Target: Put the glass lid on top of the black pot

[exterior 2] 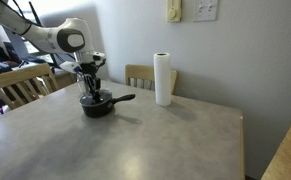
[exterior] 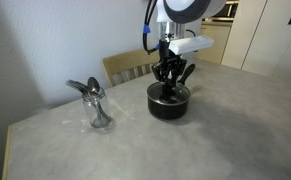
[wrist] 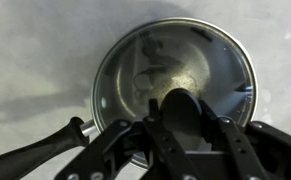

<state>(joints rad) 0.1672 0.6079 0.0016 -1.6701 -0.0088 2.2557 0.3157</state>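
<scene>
The black pot [exterior: 169, 103] stands on the grey table, in both exterior views [exterior 2: 95, 104], its long handle [exterior 2: 123, 98] pointing away from the arm. In the wrist view the glass lid [wrist: 175, 60], with its thin metal rim, lies flat over the pot's mouth, and the pot handle [wrist: 35, 150] runs to the lower left. My gripper [wrist: 183, 115] is straight above the pot [exterior: 170, 88] [exterior 2: 89, 88], its fingers shut on the lid's dark centre knob. The pot's inside is only dimly visible through the glass.
A clear glass jar of metal spoons [exterior: 97, 105] stands near the pot. A white paper towel roll [exterior 2: 163, 78] stands at the table's far edge. Wooden chairs [exterior: 130, 66] [exterior 2: 20, 85] sit behind the table.
</scene>
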